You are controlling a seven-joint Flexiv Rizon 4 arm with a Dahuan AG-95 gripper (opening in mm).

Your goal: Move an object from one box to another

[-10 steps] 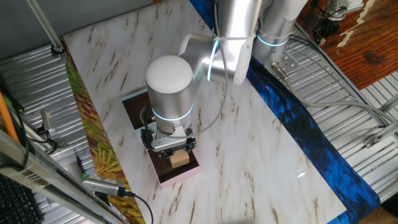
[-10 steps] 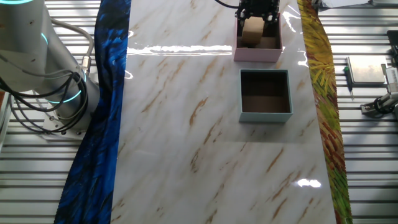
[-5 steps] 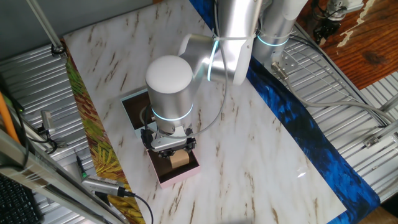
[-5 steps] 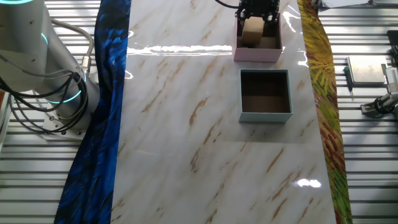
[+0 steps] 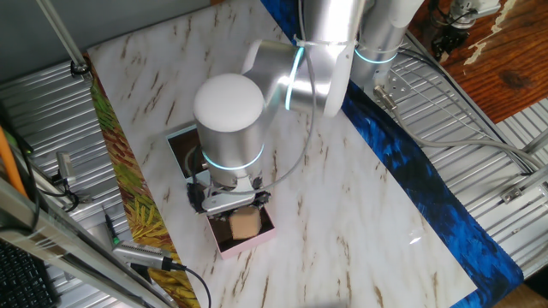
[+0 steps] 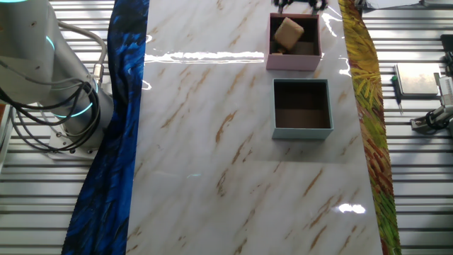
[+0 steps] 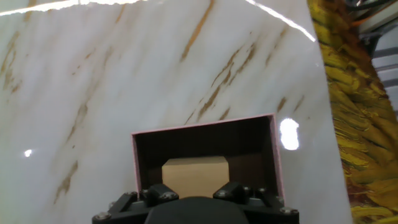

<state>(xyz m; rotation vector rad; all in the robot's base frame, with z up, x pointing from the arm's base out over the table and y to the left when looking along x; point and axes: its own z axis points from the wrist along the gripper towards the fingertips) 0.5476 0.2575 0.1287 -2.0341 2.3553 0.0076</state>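
The marble table (image 6: 212,142) carries both boxes along its yellow-patterned edge. The light-blue box (image 6: 302,108) sits partway along that edge, with only its dark floor showing. Just beside it, toward the table's corner, lies the pink box (image 6: 294,42) holding the tan wooden block (image 6: 288,32), tilted on the brown floor. The gripper (image 5: 224,198) hangs above the block, apart from it; whether its fingers are spread, I cannot tell.

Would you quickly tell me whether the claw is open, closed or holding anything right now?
Claw: open and holding nothing; the wooden block lies free in the pink box.
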